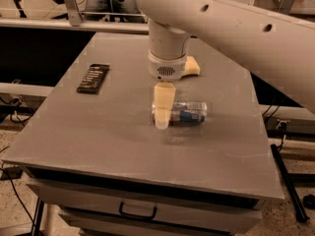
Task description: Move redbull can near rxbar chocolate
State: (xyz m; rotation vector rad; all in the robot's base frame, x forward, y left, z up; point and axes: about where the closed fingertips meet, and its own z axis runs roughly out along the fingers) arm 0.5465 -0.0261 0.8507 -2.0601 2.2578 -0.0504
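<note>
The redbull can [189, 113] lies on its side near the middle of the grey table [98, 132], its long axis running left to right. My gripper [162, 118] hangs straight down from the white arm and reaches the table at the can's left end, covering that end. The rxbar chocolate [93, 77], a flat black bar, lies at the table's left side, well to the left of the can and a little farther back.
A pale yellow sponge [193, 66] lies behind the gripper, partly hidden by the wrist. The table has a drawer with a handle [138, 211] at the front. Rails and dark frames stand behind and to the right of the table.
</note>
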